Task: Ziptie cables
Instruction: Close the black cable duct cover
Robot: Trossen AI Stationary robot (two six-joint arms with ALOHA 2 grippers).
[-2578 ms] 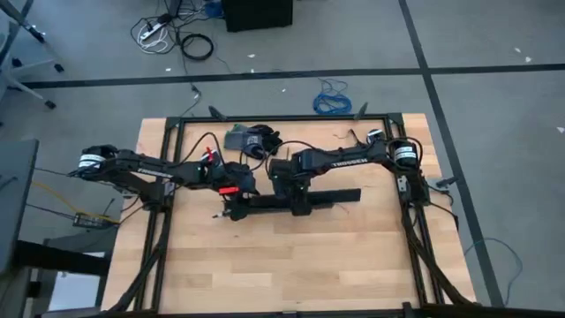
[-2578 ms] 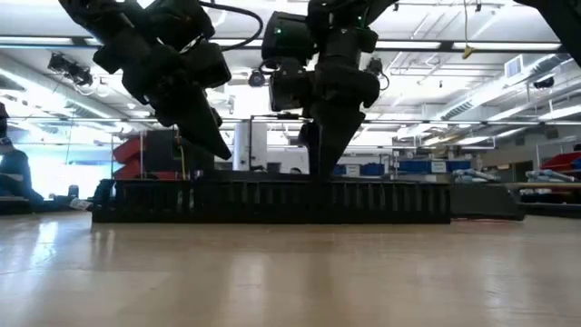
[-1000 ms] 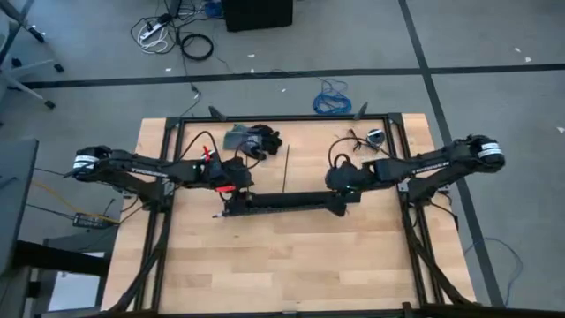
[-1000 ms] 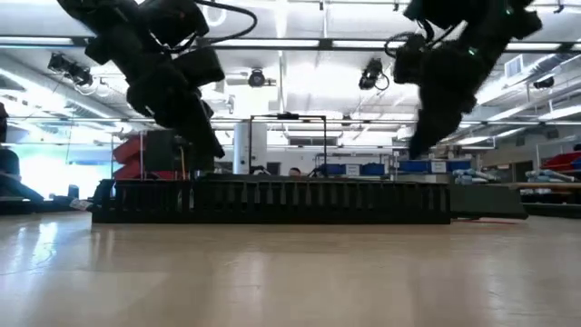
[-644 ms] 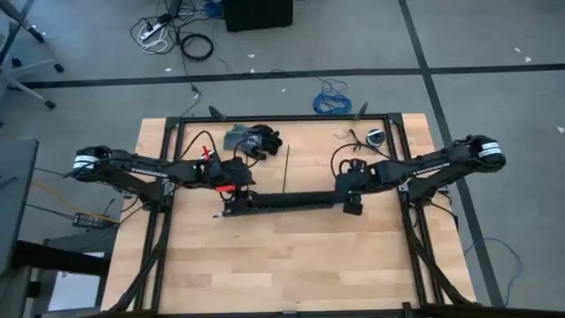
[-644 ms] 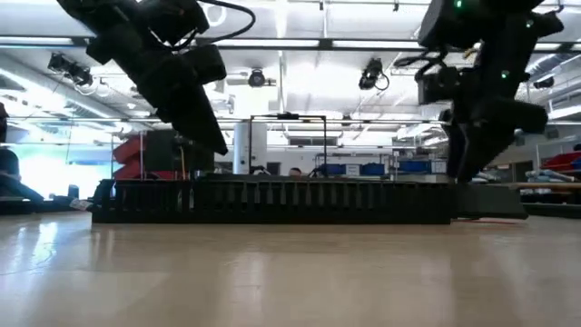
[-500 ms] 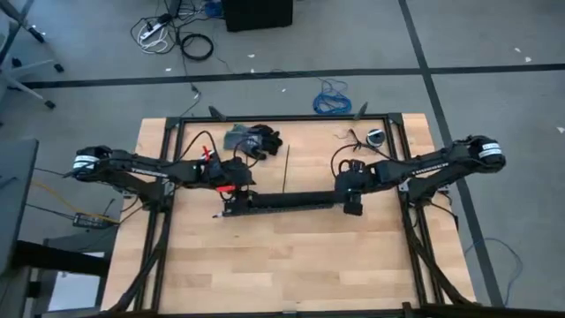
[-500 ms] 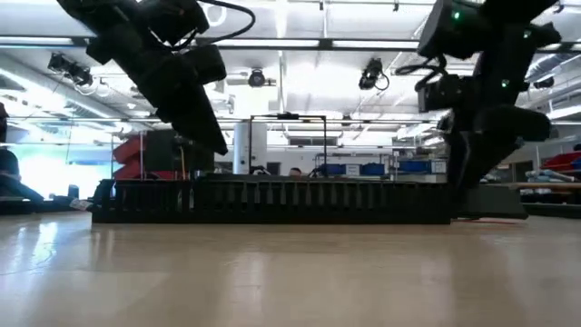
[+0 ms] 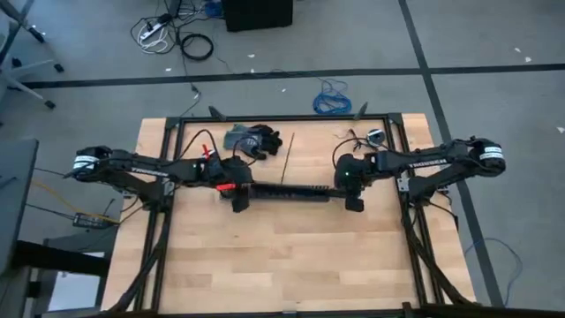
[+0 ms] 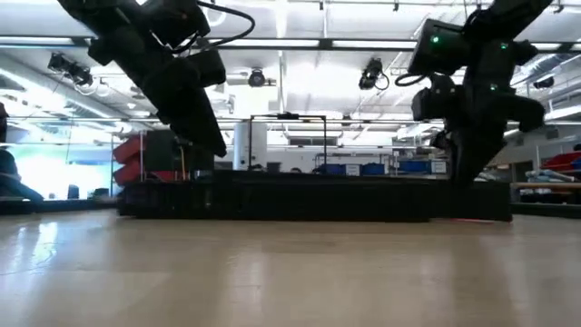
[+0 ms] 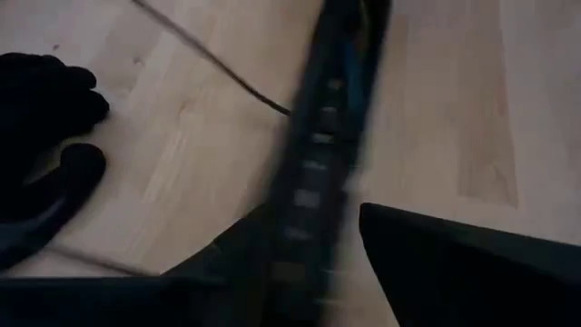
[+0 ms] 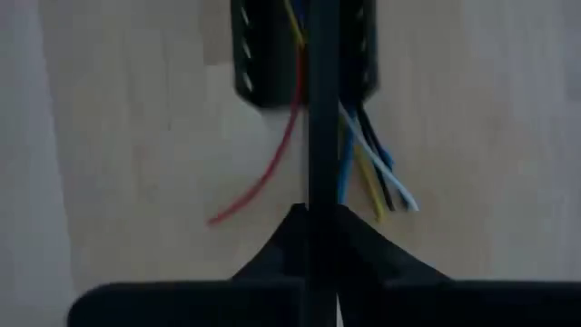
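Observation:
A long black slotted duct (image 9: 291,191) lies across the table's middle between my two grippers. Thin coloured cables (image 12: 363,177) in red, yellow, blue, white and black stick out of its right end (image 12: 272,64). A thin straight black strip (image 12: 322,136) runs out of that end into my right gripper (image 9: 353,200), which is shut on it. My left gripper (image 9: 237,200) stands over the duct's left end, with the duct (image 11: 313,154) between its fingers. My left gripper has the duct's left end (image 11: 300,227) between its two fingers, which slant down from the table's left. The view is blurred there, so how the pads meet the walls does not show. My right gripper pinches the thin black strip (image 12: 322,195) between its two fingertips, just beyond the duct's right end. The fingers point along the strip toward the duct.
A black glove (image 9: 258,139) and small dark parts lie at the table's far middle. A thin dark stick (image 9: 288,152) lies beside them. A black frame (image 9: 265,119) runs round the table's edges. The near half is bare wood (image 9: 291,256).
My right gripper has gone toward the table's right edge, past the duct's right end, and settled there. The duct has since slid along the table toward the right and far edges, and my left gripper has stayed about where it was.

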